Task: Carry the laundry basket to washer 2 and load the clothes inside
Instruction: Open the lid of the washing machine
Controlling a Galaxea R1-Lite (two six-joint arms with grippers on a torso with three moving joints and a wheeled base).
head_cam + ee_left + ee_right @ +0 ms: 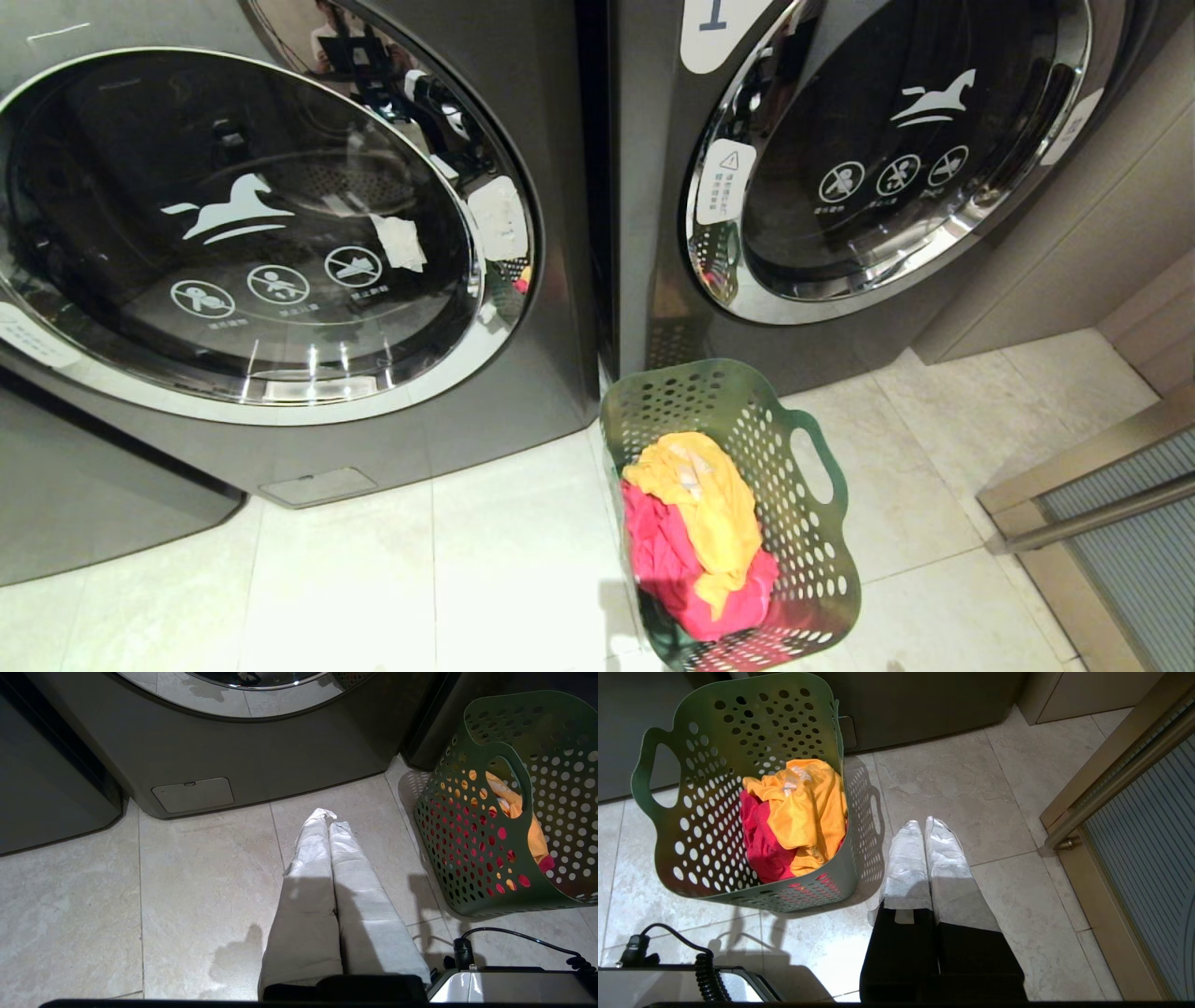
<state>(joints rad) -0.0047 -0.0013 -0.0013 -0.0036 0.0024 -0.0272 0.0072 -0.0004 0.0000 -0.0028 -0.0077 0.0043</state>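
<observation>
The laundry basket (pixel 747 523), green perforated plastic with oval handles, stands on the pale tiled floor (pixel 373 579) just before the gap between two dark grey front-loaders. A yellow garment (pixel 705 504) lies over a pink-red garment (pixel 667 560) inside. The washer on the left (pixel 280 280) has its chrome-rimmed door shut; the washer labelled 1 (pixel 840 168) is shut too. Bare tile lies either side. The left end effector (pixel 328 817) and right end effector (pixel 922 823), cloth-wrapped, hang with fingers pressed together, holding nothing.

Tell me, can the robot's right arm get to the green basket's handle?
Probably yes. The right gripper hangs shut beside the laundry basket, with only bare floor between. The near handle faces it, but the gripper must open first.
</observation>
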